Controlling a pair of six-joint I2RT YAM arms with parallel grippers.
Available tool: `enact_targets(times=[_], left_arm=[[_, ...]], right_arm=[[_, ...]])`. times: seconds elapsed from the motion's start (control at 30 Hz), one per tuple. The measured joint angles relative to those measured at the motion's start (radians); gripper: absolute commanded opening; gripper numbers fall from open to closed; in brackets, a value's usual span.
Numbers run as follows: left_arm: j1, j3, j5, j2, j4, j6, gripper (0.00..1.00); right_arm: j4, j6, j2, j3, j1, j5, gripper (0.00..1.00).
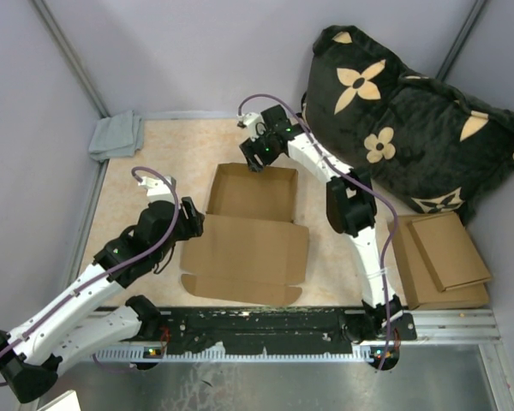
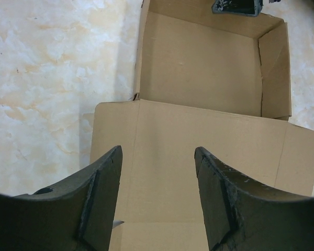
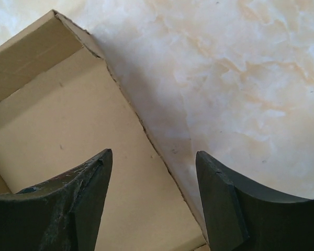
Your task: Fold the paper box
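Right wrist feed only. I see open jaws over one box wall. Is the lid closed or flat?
Observer: Flat. In the top view the paper box has its lid panel lying open on the table, on the near side.
Operator: Left arm?
Observer: The left gripper hangs over the lid's left part, jaws open, nothing between them.
Operator: Spare blanks around?
Observer: Yes, a stack of flat cardboard lies at the table's near right corner, apart from the box.
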Motion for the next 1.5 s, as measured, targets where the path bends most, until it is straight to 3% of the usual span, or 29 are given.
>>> enact_targets(times=[0.3,0.37,0.57,0.73,0.87,0.97,1.03,1.07,1.1,1.2,1.33,1.4,1.5], left_arm=[[0.000,-0.016,0.005,-0.016,-0.001,-0.017,0.63],[0.000,-0.020,0.006,-0.018,-0.001,-0.018,0.63],[0.000,-0.027,0.014,-0.018,-0.001,-0.022,0.63],[0.000,-0.036,0.029,-0.019,0.005,-0.025,0.63],[0.000,-0.043,0.050,-0.010,0.024,-0.027,0.62],[0.000,-0.043,0.069,0.009,0.046,-0.028,0.62],[0.000,-0.043,0.083,0.022,0.059,-0.027,0.61],[0.000,-0.043,0.090,0.028,0.066,-0.027,0.61],[0.000,-0.043,0.095,0.033,0.072,-0.027,0.61],[0.000,-0.043,0.110,0.038,0.085,-0.028,0.61],[0.000,-0.043,0.127,0.037,0.102,-0.028,0.62],[0.000,-0.043,0.132,0.037,0.112,-0.032,0.62],[0.000,-0.050,0.139,0.034,0.135,-0.045,0.62]], right_arm=[[-0.013,0.005,0.017,0.003,0.034,0.039,0.61],[-0.014,0.017,0.032,0.008,0.036,0.048,0.57],[-0.008,0.097,0.076,0.008,0.037,0.128,0.30],[-0.015,0.239,0.076,0.008,0.020,0.217,0.28],[0.024,0.394,-0.020,-0.163,-0.029,0.285,0.32],[0.072,0.496,-0.200,-0.453,-0.074,0.295,0.41],[0.100,0.555,-0.360,-0.670,-0.093,0.276,0.54],[0.107,0.581,-0.441,-0.763,-0.086,0.261,0.70],[0.120,0.606,-0.526,-0.850,-0.061,0.247,0.76],[0.146,0.666,-0.767,-1.032,0.111,0.216,0.78],[0.163,0.688,-1.009,-1.131,0.335,0.182,0.78],[0.151,0.661,-1.082,-1.134,0.323,0.231,0.78],[0.165,0.572,-1.119,-1.114,0.205,0.300,0.79]])
